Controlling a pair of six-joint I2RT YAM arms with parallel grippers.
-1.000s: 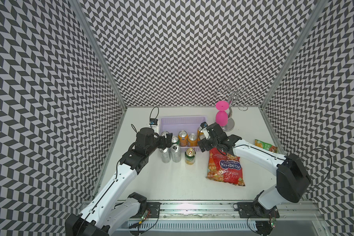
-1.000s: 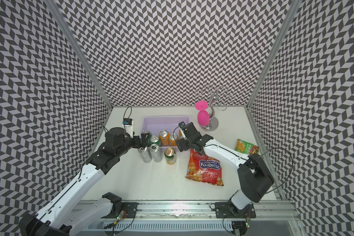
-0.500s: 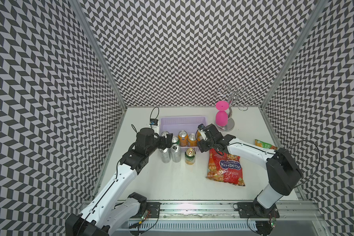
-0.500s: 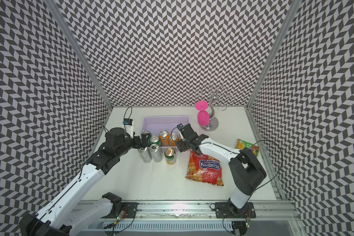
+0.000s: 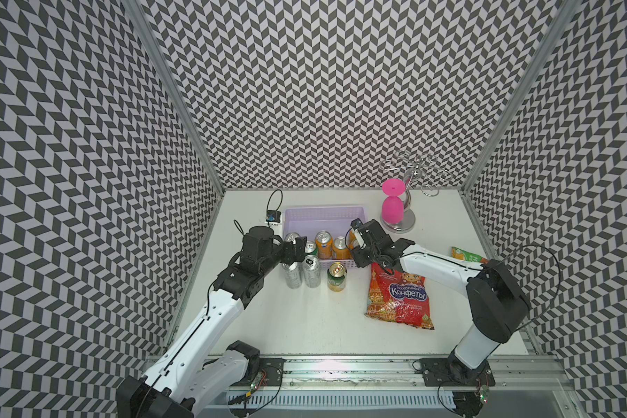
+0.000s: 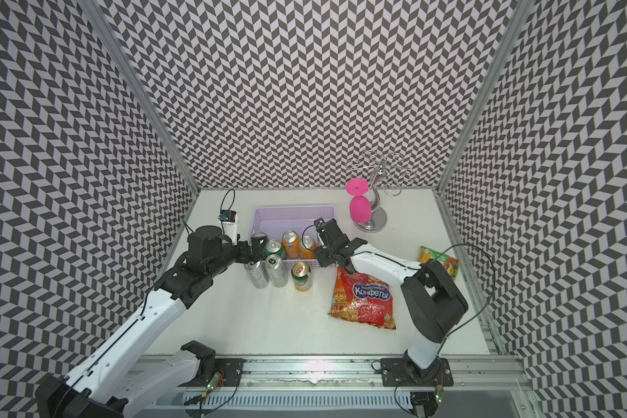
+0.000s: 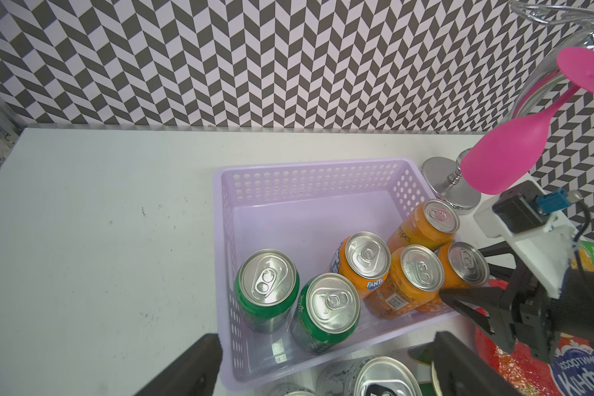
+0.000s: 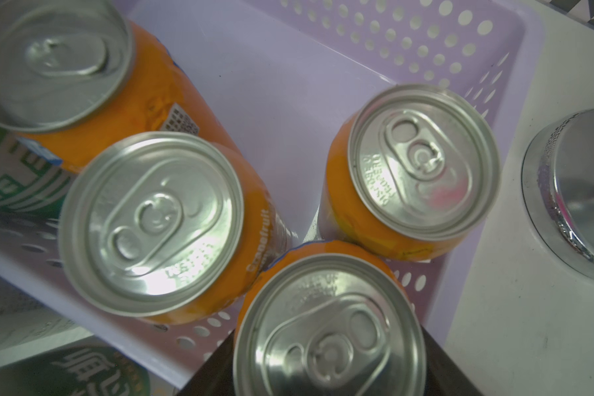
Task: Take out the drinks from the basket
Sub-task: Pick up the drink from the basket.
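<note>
My right claw (image 8: 326,370) grips a slick, probably dent-prone orange can (image 8: 330,325) around its middle; my left claw (image 7: 323,373) hangs open.

**Legible markings.** "Конфеты", with a smaller "ассортимент" above it, is printed in white on a blue patch of the red snack bag (image 5: 399,296) and can be read in both top views. Part of the same wording is seen in the left wrist view. "FANTA" is carried on a blue band of the Fanta can (image 7: 357,271). The letters "ppes" are read on the side of the far orange can (image 7: 419,229). "Grapefruit" runs along the side of the grapefruit can (image 8: 158,226), and its barcode is shown in the left wrist view. White Chinese characters on the dark green can (image 8: 83,370) are too blurred to read. The lid stamp of the fourth orange can (image 8: 330,329) cannot be made out.
</note>
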